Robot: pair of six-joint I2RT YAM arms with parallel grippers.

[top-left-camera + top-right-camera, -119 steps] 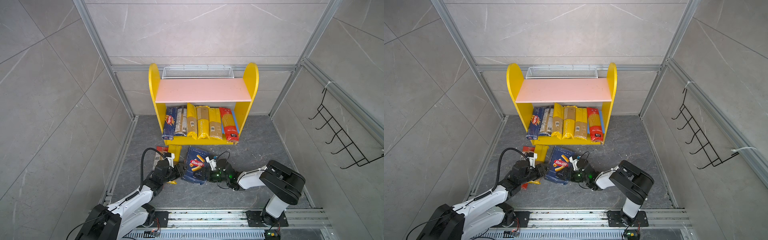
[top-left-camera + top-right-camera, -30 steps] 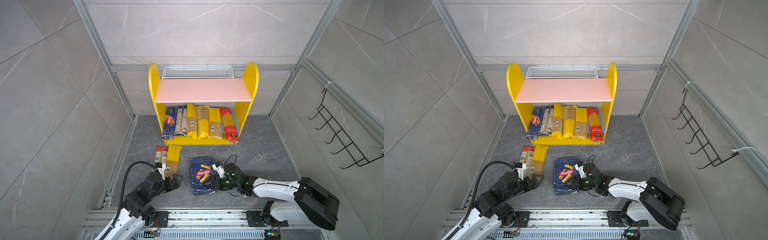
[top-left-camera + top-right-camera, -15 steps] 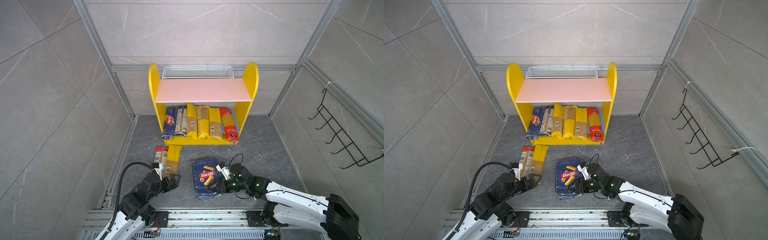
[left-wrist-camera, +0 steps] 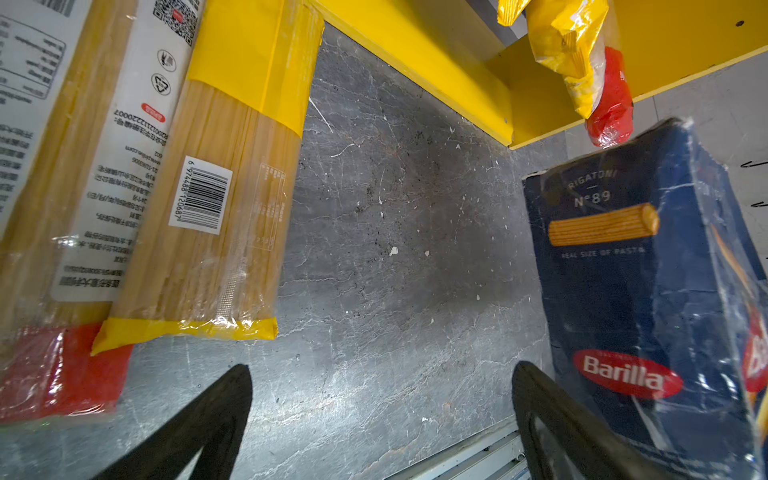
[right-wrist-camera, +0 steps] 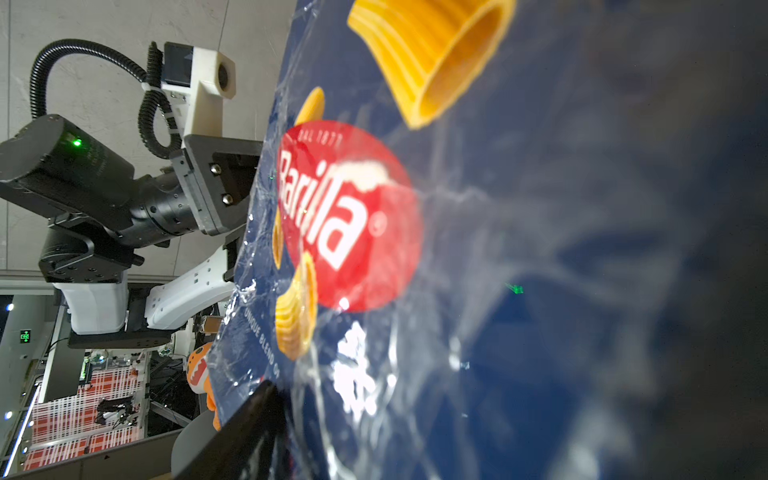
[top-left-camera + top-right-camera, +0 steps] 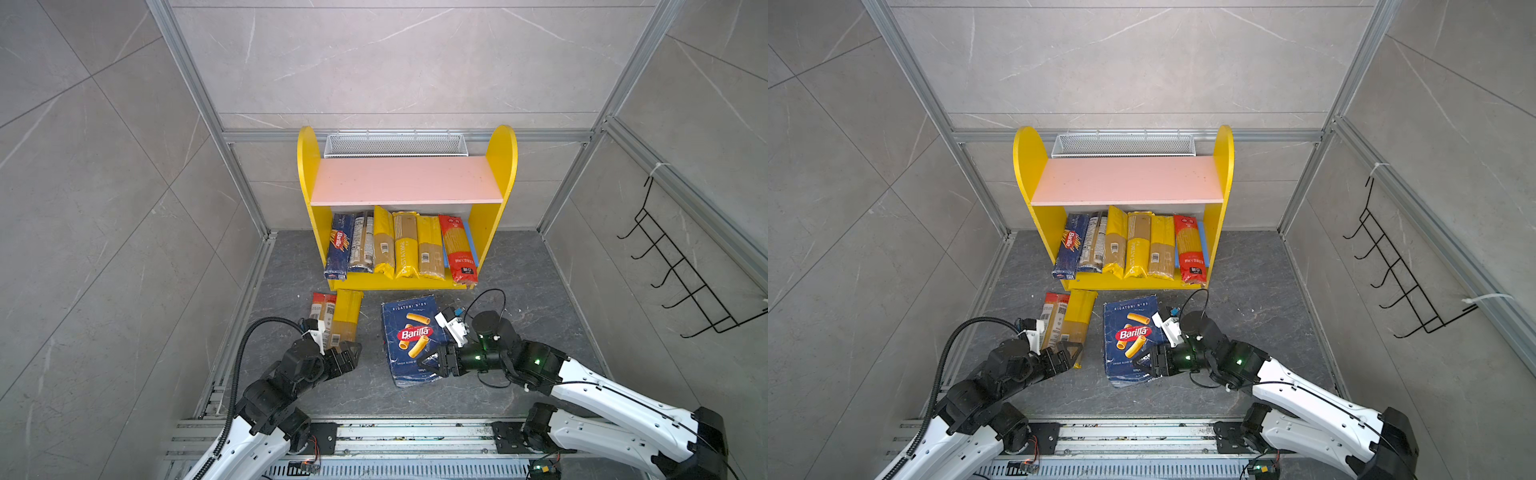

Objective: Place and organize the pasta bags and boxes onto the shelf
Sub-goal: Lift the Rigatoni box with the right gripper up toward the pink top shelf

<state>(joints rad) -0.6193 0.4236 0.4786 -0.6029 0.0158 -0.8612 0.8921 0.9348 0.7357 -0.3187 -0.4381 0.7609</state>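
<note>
The dark-blue Barilla rigatoni pack is held up off the floor in front of the shelf. My right gripper is shut on its near right edge; one black finger shows against the pack. My left gripper is open over bare floor. It is just short of a yellow-ended spaghetti bag and a red-ended bag lying side by side. Several packs stand on the lower board, from a Barilla spaghetti box to a red bag.
A white mesh basket sits at the back of the pink upper board. A black wire hook rack hangs on the right wall. A metal rail runs along the front edge, carrying both arm bases.
The right arm has swung out to the right, and the rigatoni pack in its grip has shifted right and turned a little. The left arm has moved up a little and opened its gripper wider.
</note>
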